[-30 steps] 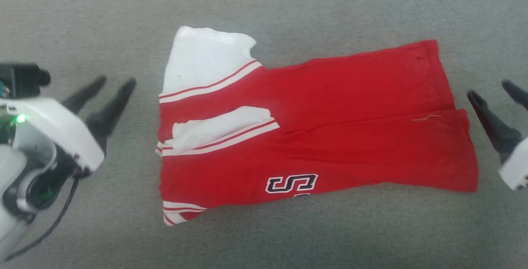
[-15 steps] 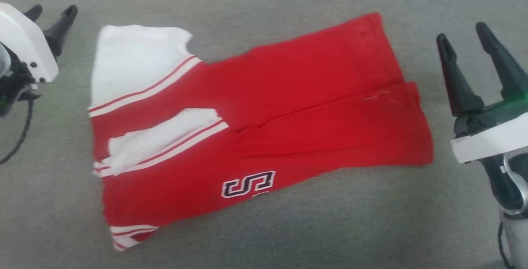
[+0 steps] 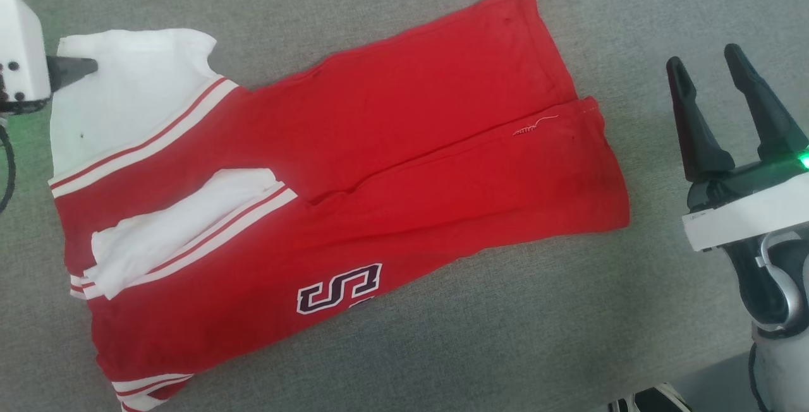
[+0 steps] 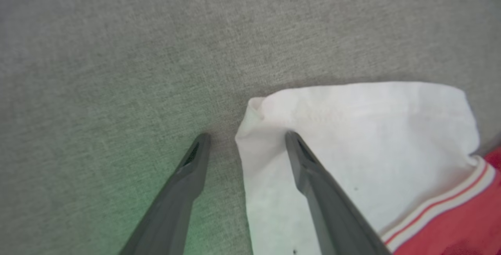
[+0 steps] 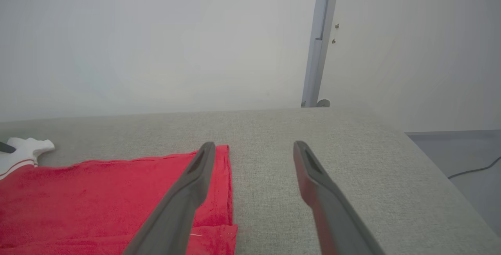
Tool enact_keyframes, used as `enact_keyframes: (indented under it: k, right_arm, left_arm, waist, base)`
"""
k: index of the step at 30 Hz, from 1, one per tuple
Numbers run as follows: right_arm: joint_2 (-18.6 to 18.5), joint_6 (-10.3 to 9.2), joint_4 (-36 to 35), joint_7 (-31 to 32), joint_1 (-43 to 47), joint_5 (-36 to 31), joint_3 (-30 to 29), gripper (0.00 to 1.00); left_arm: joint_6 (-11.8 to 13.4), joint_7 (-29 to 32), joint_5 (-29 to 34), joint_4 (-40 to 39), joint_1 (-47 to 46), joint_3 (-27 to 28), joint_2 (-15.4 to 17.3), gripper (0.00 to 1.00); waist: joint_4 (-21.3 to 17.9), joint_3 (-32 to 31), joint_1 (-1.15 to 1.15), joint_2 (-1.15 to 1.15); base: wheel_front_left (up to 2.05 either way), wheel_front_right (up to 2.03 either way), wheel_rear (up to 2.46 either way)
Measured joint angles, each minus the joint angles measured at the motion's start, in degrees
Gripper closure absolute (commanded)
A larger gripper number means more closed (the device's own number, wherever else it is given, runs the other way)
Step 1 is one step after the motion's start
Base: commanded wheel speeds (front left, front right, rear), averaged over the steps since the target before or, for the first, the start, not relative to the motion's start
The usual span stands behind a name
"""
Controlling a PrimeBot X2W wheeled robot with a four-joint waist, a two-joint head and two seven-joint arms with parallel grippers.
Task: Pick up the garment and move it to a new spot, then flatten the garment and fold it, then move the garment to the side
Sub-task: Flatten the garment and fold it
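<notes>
we see a grey fabric surface (image 3: pixel 442 349) spread across the head view. on it the garment (image 3: pixel 392 146) lies flat, folded lengthwise, slanting from lower left to upper right. our right gripper (image 3: pixel 704 57) stands just beside the red hem end, apart from the cloth, its fingers spread with nothing between them. our left gripper (image 4: pixel 246 135) is likewise spread at the far left corner, one finger over the white sleeve (image 4: pixel 352 137) and the other over bare surface; we cannot tell whether it touches. a black, white-edged number (image 3: pixel 339 287) shows near the lower fold, and a loose thread (image 3: pixel 534 126) lies by the hem.
</notes>
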Motion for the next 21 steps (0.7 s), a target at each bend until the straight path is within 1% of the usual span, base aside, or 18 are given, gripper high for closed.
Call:
enact_keyframes:
  k: [1,2,4,6,9,12,14,15,17,21]
  right_arm:
    - [0.00,0.00,0.10,0.22,-0.03,0.05,0.07,0.00]
    - [-0.13,0.00,0.25,0.64,-0.07,0.12,0.18,0.00]
    - [-0.75,0.00,0.66,1.86,-0.73,0.52,0.56,0.00]
    - [-1.72,0.00,0.99,3.83,-2.57,0.57,1.42,0.00]
    - [-3.00,0.00,1.78,8.59,-6.83,1.02,3.01,0.00]
    - [-5.31,0.02,4.41,16.10,-12.62,1.65,6.09,0.00]
    - [-7.30,0.01,7.17,21.41,-16.95,2.63,8.25,0.00]
    - [-8.72,0.02,10.27,25.13,-21.50,3.94,9.65,0.00]
    - [-10.46,0.02,14.05,29.89,-26.11,5.54,11.79,0.00]
    - [-12.65,0.02,20.75,38.69,-32.46,9.22,16.06,0.00]
  left_arm:
    - [-0.55,0.79,-0.52,0.10,-0.24,0.16,-0.29,0.41]
    - [-1.00,1.59,-1.76,0.27,-0.44,0.54,-0.32,0.58]
    - [-1.68,2.97,-2.81,0.23,-1.03,1.05,-0.68,1.00]
    - [-2.34,2.96,-2.89,-0.24,-1.40,1.09,-1.18,1.00]
    - [-3.00,1.82,-2.82,-0.74,-2.11,1.29,-2.43,1.00]
    - [-3.58,1.58,-2.77,-0.92,-3.06,1.30,-3.21,1.00]
    - [-3.97,1.11,-2.59,-1.21,-3.84,1.20,-4.03,1.00]
    - [-4.45,0.77,-2.38,-1.63,-4.70,1.10,-5.05,1.00]
    - [-4.79,0.00,-2.10,-2.22,-5.20,0.98,-5.83,1.00]
    - [-5.19,-1.13,-1.87,-3.71,-6.09,0.57,-7.14,1.00]
  waist:
    - [-0.09,0.31,0.00,0.00]
    - [-0.09,0.58,0.00,0.00]
    - [0.09,1.07,0.00,0.00]
    - [0.47,1.48,0.00,0.00]
    - [1.07,2.35,0.00,0.00]
    - [2.02,3.20,0.00,0.00]
    - [2.88,3.82,0.00,0.00]
    - [3.92,4.50,0.00,0.00]
    - [5.07,5.23,0.00,0.00]
    - [7.51,6.51,0.00,0.00]
  base:
    - [0.00,0.00,0.00]
    - [0.00,0.00,0.00]
    - [0.00,0.00,0.00]
    - [0.00,0.00,0.00]
    - [0.00,0.00,0.00]
    - [0.00,0.00,0.00]
    - [0.00,0.00,0.00]
    - [0.00,0.00,0.00]
    - [0.00,0.00,0.00]
    - [0.00,0.00,0.00]
